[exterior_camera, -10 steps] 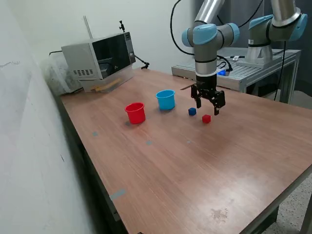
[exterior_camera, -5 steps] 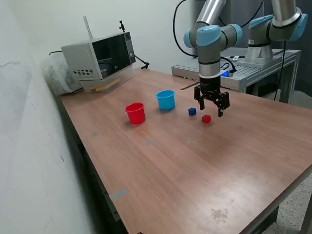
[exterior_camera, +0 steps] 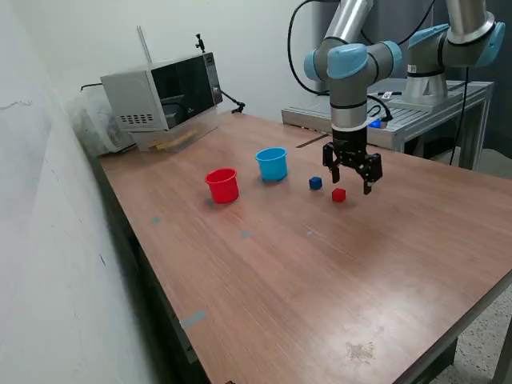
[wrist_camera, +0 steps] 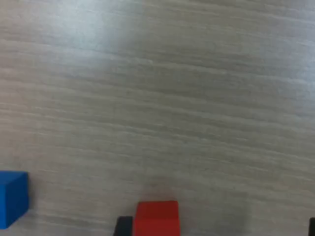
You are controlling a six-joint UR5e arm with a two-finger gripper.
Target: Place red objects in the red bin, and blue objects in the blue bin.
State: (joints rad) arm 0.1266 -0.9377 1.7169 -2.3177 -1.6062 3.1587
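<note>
gripper: black two-finger claw, fingers spread wide, nothing between them; hangs just above the table, beside the red cube on the exterior view's right
red cube: small, matte, sharp-edged; flat on the table – only one red cube visible
blue cube: same size, dark blue, near the red one but apart, on its exterior-view left
blue cup: light blue plastic, round, tapered, upright, near the blue cube
red cup: red plastic, same shape, rolled rim, upright, on the exterior view's left of the blue cup – not touching
cup contents: can't tell
table: brown wood-grain top, smooth, slight sheen; fine straight grain in wrist view
microwave: grey boxy metal case, dark glass door, far corner of the table
</note>
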